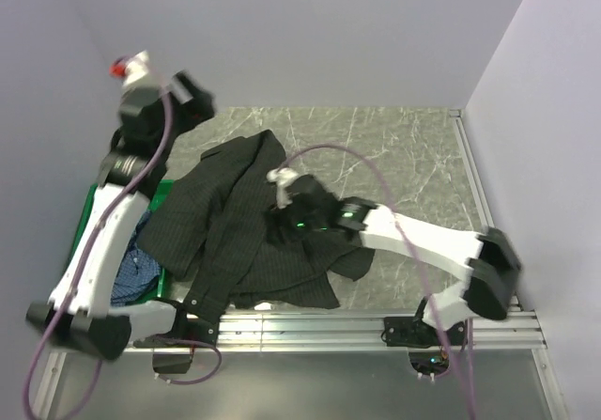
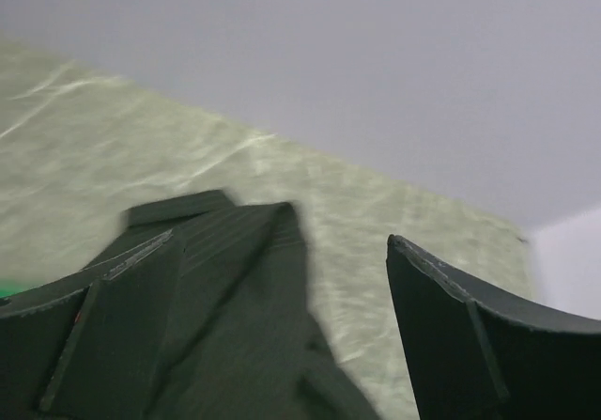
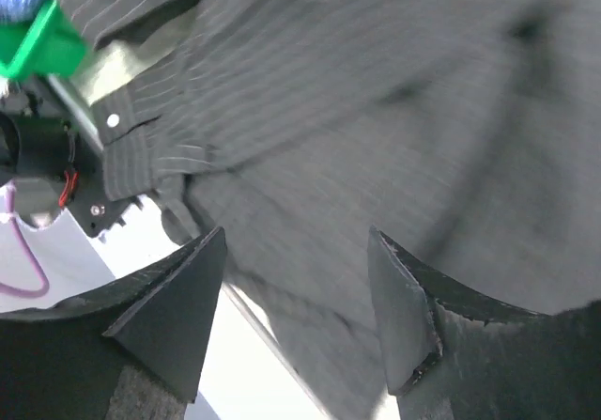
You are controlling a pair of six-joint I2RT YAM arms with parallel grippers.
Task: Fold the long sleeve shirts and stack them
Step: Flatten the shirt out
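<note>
Overhead and wrist views of a two-arm folding station. Black pinstriped shirt (image 1: 235,223) lies crumpled and unfolded on the marbled surface (image 1: 394,157), left of centre, with its collar end toward the far wall and one sleeve running down to the aluminium rail (image 1: 329,324) at the near edge. Blue checked shirt (image 1: 131,270) sits bunched inside the green crate (image 1: 89,204) at the left edge; the left arm crosses over the crate and hides much of both. The black shirt's left side appears to overlap the crate's rim, though blur makes contact uncertain.

Left gripper (image 2: 282,241) is raised above the far left corner, its fingers spread wide with nothing between them; below it shows a flat dark fold of the pinstriped cloth. Right gripper (image 3: 299,237) hangs low over the middle of the black shirt, fingers likewise spread and pinching nothing; a buttoned cuff (image 3: 117,124) lies to its left. A purple cable (image 1: 376,171) arcs over the right arm above the surface.
</note>
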